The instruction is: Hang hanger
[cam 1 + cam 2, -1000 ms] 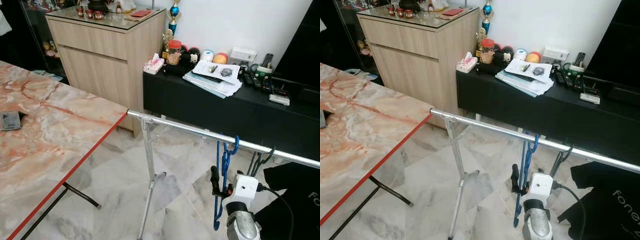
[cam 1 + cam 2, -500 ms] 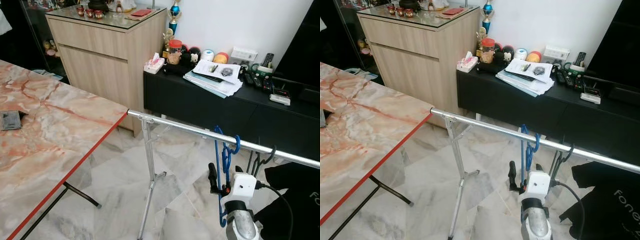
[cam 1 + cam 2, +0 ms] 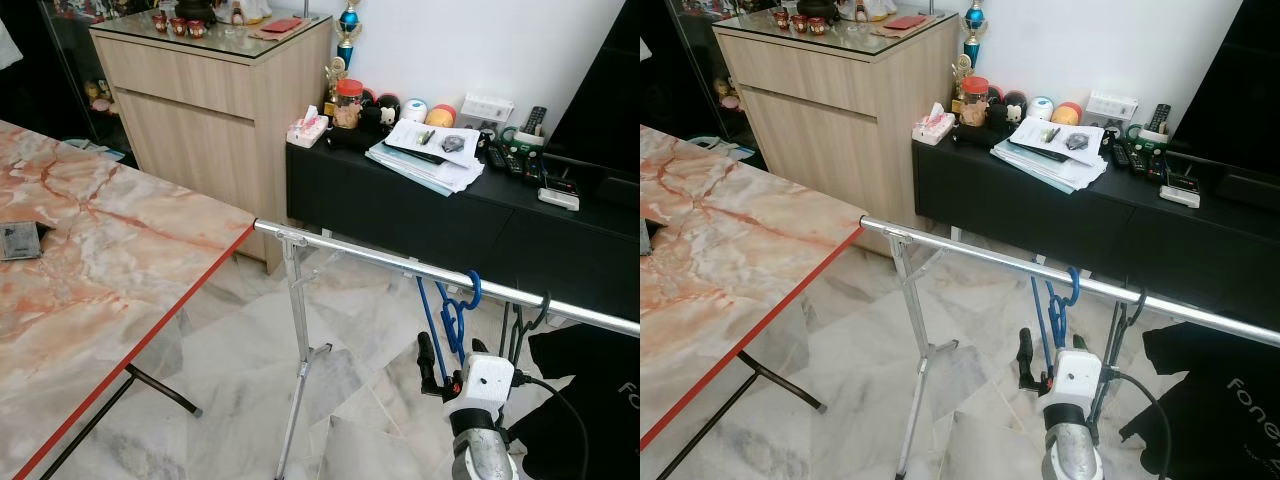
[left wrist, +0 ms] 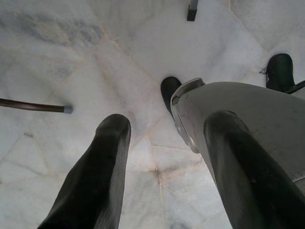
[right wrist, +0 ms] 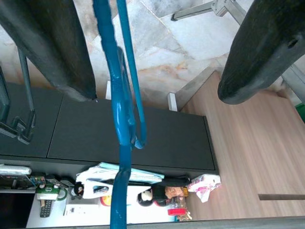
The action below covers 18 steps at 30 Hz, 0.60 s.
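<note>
Blue plastic hanger (image 3: 447,312) sits hooked over the chrome rail (image 3: 380,259) of the clothes rack, hanging down toward the marble floor (image 3: 240,370). We see its hook curled over the rail's top, just left of a black hanger (image 3: 525,320) that hangs on the same rail.

Our right gripper (image 5: 157,52) is raised just below the rail, right by the blue hanger. In the right wrist view, the two black fingers (image 5: 47,43) are spread wide, with the hanger's blue wires running between them. We can't confirm any contact between the fingers and the wires. In the left eye view, the white wrist housing (image 3: 485,380) sits below the hanger's body, with one black finger poking up beside it.

Our left gripper (image 4: 162,167) points down at the floor, fingers apart with nothing between them. A silver limb of the robot (image 4: 248,119) crosses close in front of that camera.

Rack upright (image 3: 297,340) stands on the floor between the marble-top table (image 3: 90,290) and the black low cabinet (image 3: 450,220). Papers (image 3: 425,155) and small items lie on the cabinet. A wooden sideboard (image 3: 210,100) stands to the cabinet's left. A dark garment (image 3: 590,400) hangs at the rail's right end.
</note>
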Motion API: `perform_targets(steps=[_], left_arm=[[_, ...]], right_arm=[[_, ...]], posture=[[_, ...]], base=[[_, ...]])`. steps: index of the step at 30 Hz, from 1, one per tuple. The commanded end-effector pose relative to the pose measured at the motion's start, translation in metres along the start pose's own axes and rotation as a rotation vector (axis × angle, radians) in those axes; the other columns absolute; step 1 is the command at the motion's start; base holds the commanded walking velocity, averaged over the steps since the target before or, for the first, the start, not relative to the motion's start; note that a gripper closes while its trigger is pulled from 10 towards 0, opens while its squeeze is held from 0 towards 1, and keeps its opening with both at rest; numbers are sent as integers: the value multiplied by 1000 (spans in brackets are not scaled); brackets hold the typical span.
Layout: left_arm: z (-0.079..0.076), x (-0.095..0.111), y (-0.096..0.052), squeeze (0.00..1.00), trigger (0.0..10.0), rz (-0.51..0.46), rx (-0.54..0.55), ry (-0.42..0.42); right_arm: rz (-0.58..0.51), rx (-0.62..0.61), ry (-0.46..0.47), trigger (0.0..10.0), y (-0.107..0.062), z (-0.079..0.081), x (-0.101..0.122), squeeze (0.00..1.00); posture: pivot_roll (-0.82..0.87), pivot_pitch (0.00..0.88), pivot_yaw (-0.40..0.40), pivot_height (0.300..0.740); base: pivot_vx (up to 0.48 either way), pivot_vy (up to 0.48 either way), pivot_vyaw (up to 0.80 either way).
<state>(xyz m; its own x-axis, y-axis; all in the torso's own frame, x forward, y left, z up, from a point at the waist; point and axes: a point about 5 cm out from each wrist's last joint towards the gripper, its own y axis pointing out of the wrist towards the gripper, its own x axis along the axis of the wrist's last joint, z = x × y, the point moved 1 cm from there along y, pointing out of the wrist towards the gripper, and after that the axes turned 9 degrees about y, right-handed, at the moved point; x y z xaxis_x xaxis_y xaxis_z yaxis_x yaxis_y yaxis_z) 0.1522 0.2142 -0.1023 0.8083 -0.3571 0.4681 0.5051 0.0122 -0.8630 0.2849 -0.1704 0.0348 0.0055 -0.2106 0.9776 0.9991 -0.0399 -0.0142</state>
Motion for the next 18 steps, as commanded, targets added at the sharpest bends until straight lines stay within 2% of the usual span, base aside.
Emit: perform_targets(steps=[1, 6, 11, 13, 18], left_arm=[[-2, -10, -2, 0, 10000, 36, -36, -6], [12, -8, -3, 0, 10000, 24, -25, -9], [15, -8, -4, 0, 10000, 21, -22, -9], [14, -8, -4, 0, 10000, 21, -23, -7], [-10, -3, 1, 0, 10000, 21, -41, 1]], right_arm=[[-2, 0, -5, 10000, 0, 1, 1, 0], [3, 3, -8, 10000, 0, 2, 1, 0], [6, 0, -10, 10000, 0, 2, 0, 0], [7, -1, -10, 10000, 0, 2, 0, 0], [10, 0, -9, 10000, -1, 3, -1, 0]], posture=[[-31, 45, -51, 740], [-29, 54, -51, 740], [-29, 55, -51, 740], [-29, 56, -51, 740], [-27, 58, -52, 740]], base=[[0, 0, 0], [0, 0, 0], [0, 0, 0], [0, 0, 0], [-97, 0, 0]])
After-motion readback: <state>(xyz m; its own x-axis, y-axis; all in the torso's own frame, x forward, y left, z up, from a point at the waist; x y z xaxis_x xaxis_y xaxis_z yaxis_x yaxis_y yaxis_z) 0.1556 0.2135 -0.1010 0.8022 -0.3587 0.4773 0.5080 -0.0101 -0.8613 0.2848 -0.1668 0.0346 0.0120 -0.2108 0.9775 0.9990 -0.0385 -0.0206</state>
